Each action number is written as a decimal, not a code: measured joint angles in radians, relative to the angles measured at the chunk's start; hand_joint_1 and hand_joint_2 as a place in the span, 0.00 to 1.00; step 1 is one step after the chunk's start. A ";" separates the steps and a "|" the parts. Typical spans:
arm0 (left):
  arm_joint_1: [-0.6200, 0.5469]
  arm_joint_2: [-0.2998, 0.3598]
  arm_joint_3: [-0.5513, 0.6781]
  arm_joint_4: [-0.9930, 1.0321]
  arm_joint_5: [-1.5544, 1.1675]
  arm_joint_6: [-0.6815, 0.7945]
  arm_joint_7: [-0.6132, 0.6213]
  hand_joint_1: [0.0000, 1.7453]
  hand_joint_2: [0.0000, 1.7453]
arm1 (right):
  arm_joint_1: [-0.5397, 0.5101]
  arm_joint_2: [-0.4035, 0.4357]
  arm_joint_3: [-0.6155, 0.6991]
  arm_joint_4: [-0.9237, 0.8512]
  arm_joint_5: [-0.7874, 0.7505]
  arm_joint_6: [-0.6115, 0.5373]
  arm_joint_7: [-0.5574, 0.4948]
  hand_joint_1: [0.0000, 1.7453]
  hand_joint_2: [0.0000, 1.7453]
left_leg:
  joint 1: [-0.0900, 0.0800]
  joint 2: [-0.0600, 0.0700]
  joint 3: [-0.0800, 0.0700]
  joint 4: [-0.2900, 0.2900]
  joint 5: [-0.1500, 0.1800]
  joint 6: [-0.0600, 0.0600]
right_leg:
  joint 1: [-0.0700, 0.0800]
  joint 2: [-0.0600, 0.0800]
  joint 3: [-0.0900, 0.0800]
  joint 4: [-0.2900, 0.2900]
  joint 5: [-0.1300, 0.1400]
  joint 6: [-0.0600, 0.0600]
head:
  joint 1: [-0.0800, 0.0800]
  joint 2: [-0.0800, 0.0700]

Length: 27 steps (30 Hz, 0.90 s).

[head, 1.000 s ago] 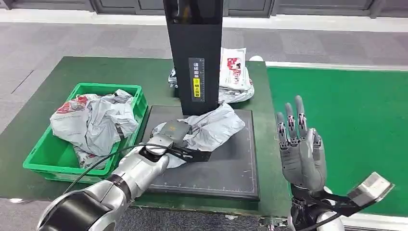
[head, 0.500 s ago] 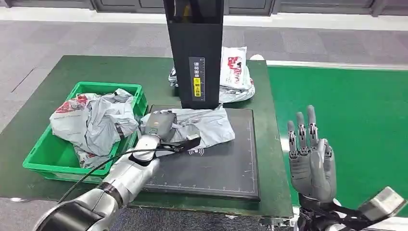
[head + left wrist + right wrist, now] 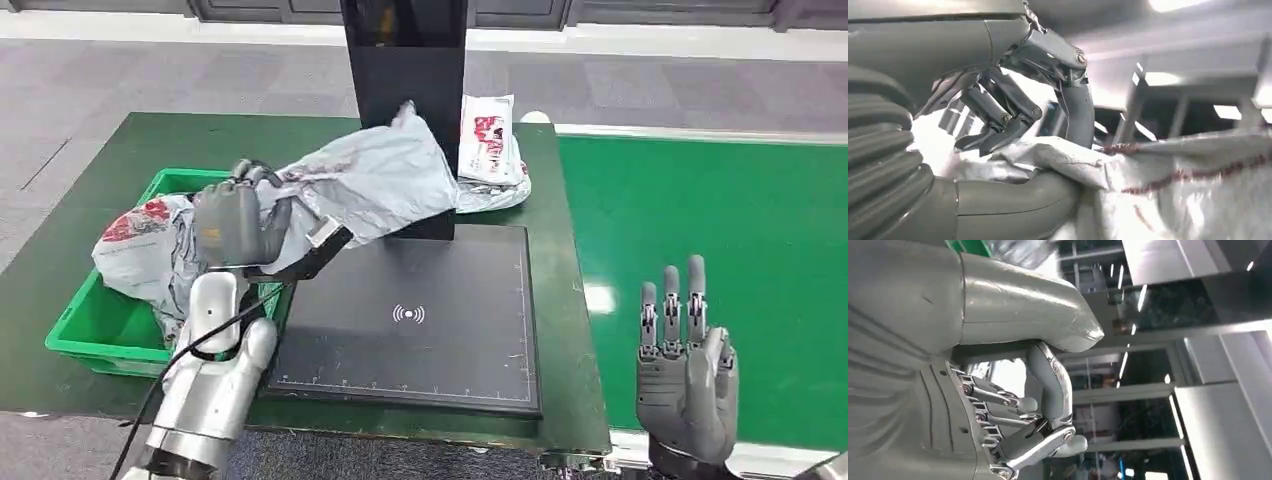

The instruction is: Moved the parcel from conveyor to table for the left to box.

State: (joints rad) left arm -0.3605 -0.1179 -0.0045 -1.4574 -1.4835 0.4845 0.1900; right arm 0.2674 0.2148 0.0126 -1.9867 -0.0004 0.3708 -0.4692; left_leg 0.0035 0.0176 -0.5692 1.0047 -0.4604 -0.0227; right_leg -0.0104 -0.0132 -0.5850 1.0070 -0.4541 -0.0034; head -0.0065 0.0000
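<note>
At the left edge of the green table stands the green crate, already holding crumpled grey parcels. Just beside it the left hand is raised above the crate's far-right part, its fingers clamped on one end of the grey parcel. The bag hangs in the air, stretched from the hand toward the black post, above the far-left corner of the black scanning pad, which lies bare beneath it.

I judge the step in hand to be the boxing: the parcel is off the pad and on its way to the crate. The next move calls for carrying the hand further over the crate's opening, so the trailing end clears the rim, and then releasing.

More parcels lie at the table's far edge behind the post. To the right, over the green conveyor, the right hand stands upright, three fingers straight and a little apart, the index finger bent toward the thumb, and holding nothing.
</note>
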 measured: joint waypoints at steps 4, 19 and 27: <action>0.035 0.023 0.079 -0.127 0.019 0.045 -0.014 1.00 1.00 | 0.012 0.013 -0.013 -0.005 0.001 0.005 0.007 0.00 1.00 | 0.000 0.000 0.000 0.000 0.000 0.000 | 0.000 0.000 -0.001 0.000 0.000 0.000 | 0.000 0.000; 0.015 0.139 0.309 -0.244 -0.013 0.079 0.008 1.00 1.00 | 0.010 0.042 -0.029 0.000 0.012 0.032 0.018 0.00 1.00 | 0.000 0.000 -0.001 0.000 0.001 -0.001 | 0.001 0.000 -0.001 0.000 0.000 -0.001 | 0.000 0.000; -0.024 0.180 0.354 -0.250 -0.021 0.029 0.010 1.00 1.00 | -0.011 0.042 -0.029 0.026 0.007 0.036 0.021 0.00 1.00 | 0.001 0.000 -0.001 0.000 0.001 -0.001 | 0.001 0.000 -0.001 0.000 0.000 -0.001 | 0.000 0.000</action>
State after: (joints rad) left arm -0.3842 0.0618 0.3491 -1.7075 -1.5045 0.5135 0.1995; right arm 0.2561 0.2567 -0.0160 -1.9608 0.0069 0.4067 -0.4486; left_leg 0.0041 0.0172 -0.5698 1.0047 -0.4593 -0.0240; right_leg -0.0094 -0.0132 -0.5858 1.0071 -0.4537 -0.0041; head -0.0069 0.0000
